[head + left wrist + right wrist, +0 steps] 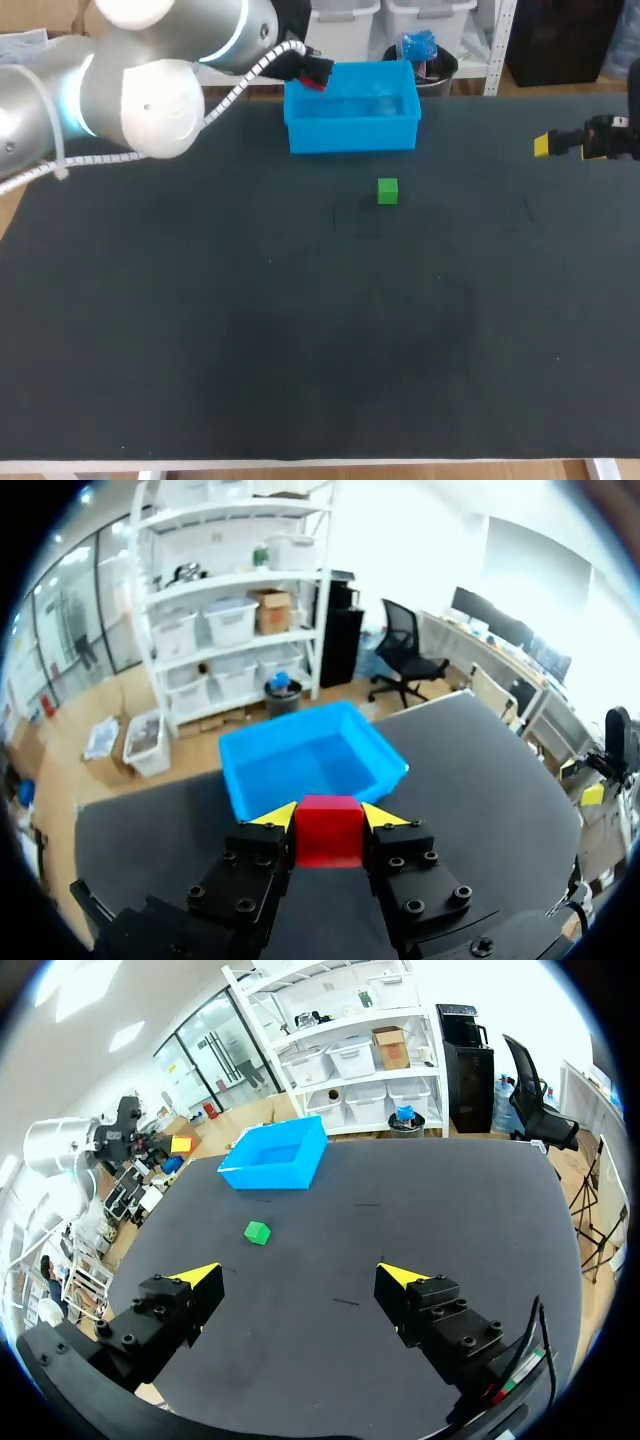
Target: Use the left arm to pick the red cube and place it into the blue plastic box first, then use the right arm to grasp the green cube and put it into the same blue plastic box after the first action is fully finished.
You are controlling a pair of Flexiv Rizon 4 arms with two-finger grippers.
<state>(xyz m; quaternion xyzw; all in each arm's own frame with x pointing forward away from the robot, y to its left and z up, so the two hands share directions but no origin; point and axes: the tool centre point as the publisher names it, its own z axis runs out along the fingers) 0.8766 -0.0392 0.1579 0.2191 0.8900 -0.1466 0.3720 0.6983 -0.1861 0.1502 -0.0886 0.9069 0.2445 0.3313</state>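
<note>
Dark matte table, head view, near half bare mat. Working outward from the robot side:

- Small green cube sits on the mat past table centre, at roughly 12 o'clock from the middle, touching nothing. Right wrist view has the same cube ahead of the fingers at about 11 o'clock, well apart from them.
- Right gripper hangs at about 2 o'clock from the green cube, near the table's right edge. Its own camera shows the gripper with yellow tips spread wide and only mat between them.
- Blue plastic box, rectangular and open-topped, stands at about 11 o'clock from the green cube, near the far edge. The right wrist view puts it beyond the green cube.
- Left arm comes in from the left corner, and the left gripper is at the box's far-left corner, about 10 o'clock from the box centre.
- Left wrist view: the gripper pinches the red cube, one yellow tip flat on each side face, cube square and level. The blue box lies just ahead at 12 o'clock. The red cube shows at the box rim from above, and it can't be told whether it is over the inside.
</note>
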